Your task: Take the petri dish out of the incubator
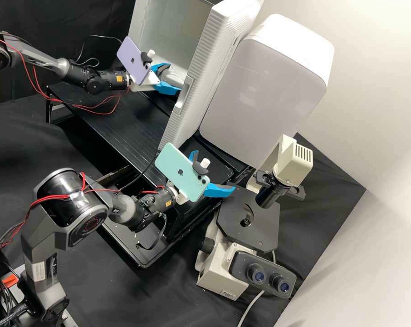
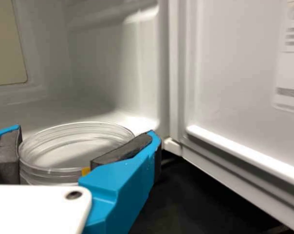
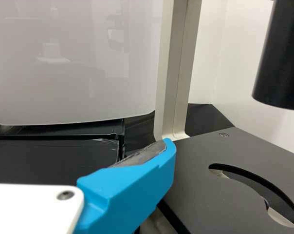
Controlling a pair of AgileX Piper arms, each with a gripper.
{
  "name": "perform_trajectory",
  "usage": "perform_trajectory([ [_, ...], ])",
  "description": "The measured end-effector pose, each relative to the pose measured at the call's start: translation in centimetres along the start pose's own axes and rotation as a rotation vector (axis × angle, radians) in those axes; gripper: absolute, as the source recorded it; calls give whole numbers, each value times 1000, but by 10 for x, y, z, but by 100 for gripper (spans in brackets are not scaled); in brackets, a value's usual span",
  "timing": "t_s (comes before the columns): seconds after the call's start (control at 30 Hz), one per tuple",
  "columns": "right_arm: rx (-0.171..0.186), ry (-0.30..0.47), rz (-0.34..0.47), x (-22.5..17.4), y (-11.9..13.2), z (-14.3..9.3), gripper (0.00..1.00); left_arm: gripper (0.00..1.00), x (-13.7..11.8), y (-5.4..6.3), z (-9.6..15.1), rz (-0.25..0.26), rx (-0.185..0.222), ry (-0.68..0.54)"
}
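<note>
The left arm reaches level across the black ridged platform (image 1: pixel 124 122), wrist straight, with its pincer (image 1: pixel 169 78) pushed in through the open front of the white incubator (image 1: pixel 162 27). The incubator door (image 1: pixel 205 68) is swung wide beside it. A purple phone (image 1: pixel 133 59) is clamped on top of this wrist.

In the left wrist view the pincer (image 2: pixel 79 134) pinches the petri dish (image 2: pixel 71 146). The dark pads (image 2: pixel 120 151) on the blue fingers lie against the dish's wall on opposite sides. The dish is round, clear and shallow, with a lid whose rim overlaps the base. It looks empty apart from a small yellow mark low on its wall. It is level and low over the pale incubator floor, near the front lip and the door hinge; whether it touches the floor cannot be told.

The right arm bends at its elbow near the front of the worktop (image 1: pixel 56 136) and stretches forward, carrying a mint-green phone (image 1: pixel 180 175). Its pincer (image 1: pixel 219 179) is spread, with nothing between the fingers. It hangs just over the edge of the microscope's black stage (image 3: pixel 225 180), below a white box-shaped housing (image 1: pixel 269 86). One blue finger (image 3: pixel 137 185) points toward the microscope's cream pillar (image 3: pixel 178 73). The dark condenser (image 3: pixel 283 53) hangs above the stage opening.
</note>
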Motion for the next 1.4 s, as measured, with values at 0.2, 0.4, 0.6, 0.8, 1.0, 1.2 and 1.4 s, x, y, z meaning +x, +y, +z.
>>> perform_trajectory([
  [0.2,0,0,0,0,0,0,100,0,-31,-5,1,-23,-6,-29],
  [0.4,0,0,0,0,0,0,100,0,-72,-14,3,-54,12,-67],
  [0.6,0,0,0,0,0,0,100,0,-117,-21,11,-52,24,-121],
  [0.8,0,0,0,0,0,0,100,0,-155,-25,21,-39,38,-178],
  [1.0,0,0,0,0,0,0,100,0,-184,-31,24,-35,33,-207],
  [1.2,0,0,0,0,0,0,100,0,-204,-44,29,-72,-3,-238],
  [1.4,0,0,0,0,0,0,100,0,-211,-55,32,-110,-19,-255],
])
